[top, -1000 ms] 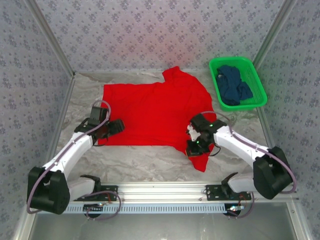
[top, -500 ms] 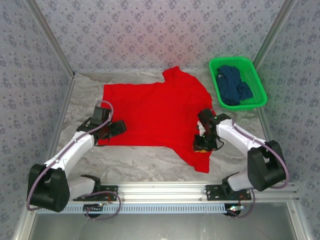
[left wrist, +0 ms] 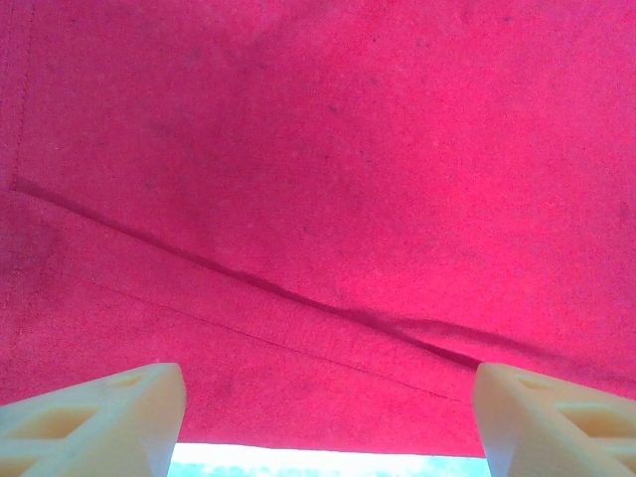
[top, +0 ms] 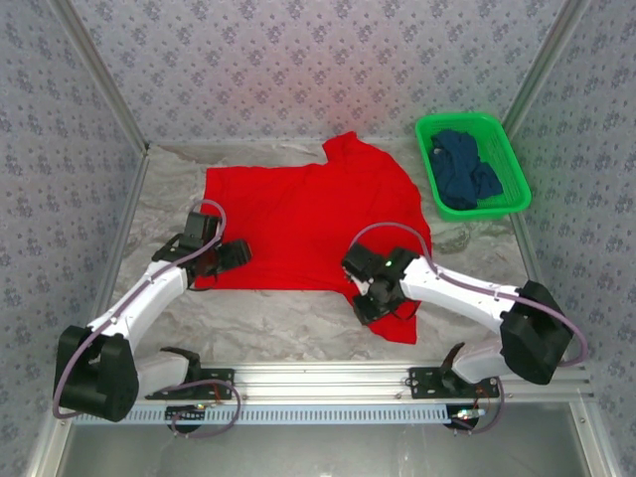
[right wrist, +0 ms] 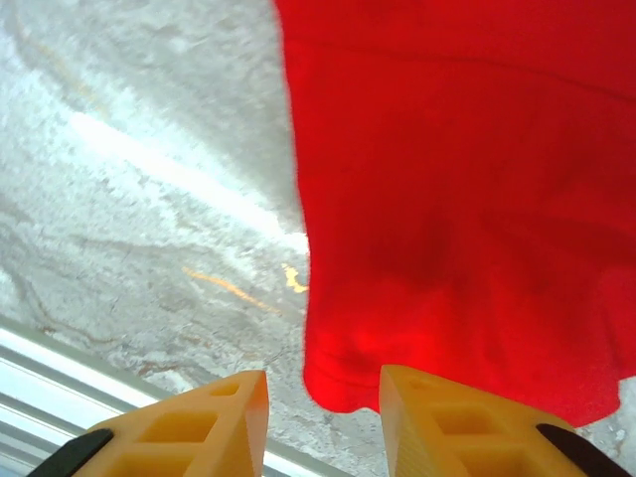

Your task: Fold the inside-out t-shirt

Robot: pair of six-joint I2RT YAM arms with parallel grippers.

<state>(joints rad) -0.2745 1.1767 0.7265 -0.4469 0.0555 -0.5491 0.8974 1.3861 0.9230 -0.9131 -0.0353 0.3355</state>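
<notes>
Red t-shirt [top: 298, 214]: soft, light, limp; best taken at hem corners. Left gripper [left wrist: 328, 407] jaws wide over hem. Right gripper [right wrist: 323, 402] jaws narrowly apart at sleeve, empty.

This looks like a small robot test booth in a lab, not a home. A white and black left arm [top: 149, 293] and right arm [top: 462, 288] are bolted to a metal rail [top: 328, 376] at the near edge of a grey marble-look desk [top: 288, 323], with loose cables [top: 204, 393] by the rail. Walls [top: 318, 60] with the same little flower pattern and bare metal posts [top: 101, 75] box the desk in, and a red t-shirt [top: 308, 219] and a green basket [top: 507, 149] of dark blue cloth [top: 465, 171] lie on it.
</notes>
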